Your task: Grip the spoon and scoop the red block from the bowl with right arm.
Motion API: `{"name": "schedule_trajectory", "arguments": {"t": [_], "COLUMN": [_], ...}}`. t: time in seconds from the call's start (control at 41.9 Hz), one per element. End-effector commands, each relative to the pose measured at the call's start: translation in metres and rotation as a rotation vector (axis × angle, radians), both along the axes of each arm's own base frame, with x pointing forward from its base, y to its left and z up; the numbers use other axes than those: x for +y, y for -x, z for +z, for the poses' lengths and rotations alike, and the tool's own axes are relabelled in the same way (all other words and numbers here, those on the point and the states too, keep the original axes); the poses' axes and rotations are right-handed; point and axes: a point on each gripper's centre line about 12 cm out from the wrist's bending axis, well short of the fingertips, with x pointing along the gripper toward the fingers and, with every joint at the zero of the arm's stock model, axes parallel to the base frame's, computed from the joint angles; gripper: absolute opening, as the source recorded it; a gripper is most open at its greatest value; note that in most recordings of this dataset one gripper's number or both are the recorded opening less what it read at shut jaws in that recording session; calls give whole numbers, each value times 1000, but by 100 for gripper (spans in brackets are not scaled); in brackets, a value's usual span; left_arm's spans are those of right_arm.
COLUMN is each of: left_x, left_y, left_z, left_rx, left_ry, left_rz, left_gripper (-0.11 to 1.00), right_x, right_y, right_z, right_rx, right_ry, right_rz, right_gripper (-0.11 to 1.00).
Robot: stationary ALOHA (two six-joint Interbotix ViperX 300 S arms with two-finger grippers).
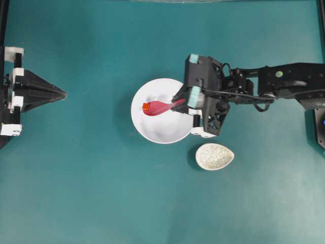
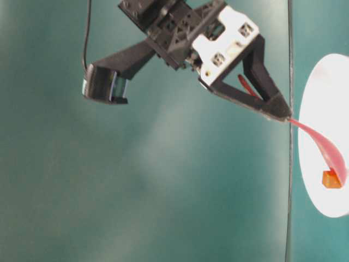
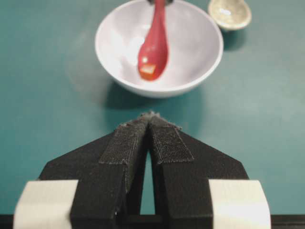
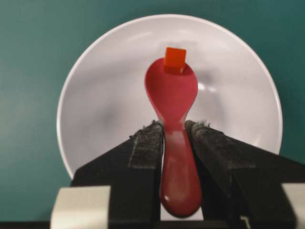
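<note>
My right gripper (image 4: pixel 174 129) is shut on the handle of the magenta spoon (image 4: pixel 171 93), which points out over the white bowl (image 4: pixel 105 95). The tiny red block (image 4: pixel 175 58) sits at the far lip of the spoon's scoop. From overhead, the right gripper (image 1: pixel 179 100) is at the bowl's (image 1: pixel 162 129) right rim. The spoon (image 1: pixel 158 107) reaches left from there, with the block (image 1: pixel 145 107) at its tip. The left wrist view shows the block (image 3: pixel 148 70) lying in the scoop (image 3: pixel 155 47). My left gripper (image 3: pixel 150 117) is shut and empty, far left of the bowl.
A small speckled cream egg-shaped dish (image 1: pixel 214 156) lies just right of and below the bowl, close under the right arm's wrist. The teal table top (image 1: pixel 91 178) spreads all around. The left gripper (image 1: pixel 63 94) rests at the left edge.
</note>
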Motion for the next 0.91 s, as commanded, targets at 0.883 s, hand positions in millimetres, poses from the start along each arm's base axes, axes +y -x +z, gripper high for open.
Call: {"name": "schedule_trajectory", "arguments": {"t": [0.883], "left_x": [0], "left_y": [6], "left_z": [19], "left_rx": [-71], "left_ry": [8], "left_rz": [8], "left_gripper": [1], "right_x": [7], "right_y": [57], "right_z": [-8], "right_rx": [-415], "right_ry": [81], "right_rz": [-27], "right_gripper": [25]}}
